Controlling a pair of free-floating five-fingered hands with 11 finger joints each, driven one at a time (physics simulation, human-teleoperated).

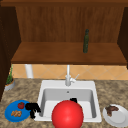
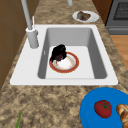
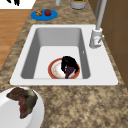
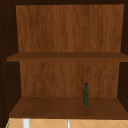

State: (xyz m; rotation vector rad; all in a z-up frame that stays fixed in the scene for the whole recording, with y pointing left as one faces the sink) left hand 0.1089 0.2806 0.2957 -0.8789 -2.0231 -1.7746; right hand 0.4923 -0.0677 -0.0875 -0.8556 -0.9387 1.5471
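A plate with a red rim and white middle [image 2: 67, 65] sits in the white sink [image 2: 75, 32]. In the front view it is hidden behind a large red ball [image 1: 67, 114] over the sink's front edge. My right hand [image 2: 58, 53] has its fingers curled over the plate's faucet-side rim, and it shows again in the right side view [image 3: 68, 65]. In the front view the right hand [image 1: 73, 100] peeks out behind the ball. My left hand [image 1: 32, 108] hangs idle with relaxed fingers between the blue plate [image 1: 11, 110] and the sink's left edge.
The blue plate carries a tomato [image 1: 21, 105] and brown bread pieces [image 1: 16, 113]. On the right counter, a white plate [image 1: 118, 117] holds a brown piece of meat [image 1: 111, 109]. The faucet [image 1: 68, 78] stands behind the basin. A green bottle [image 1: 86, 41] stands on the shelf above, and a potted plant [image 1: 9, 81] at far left.
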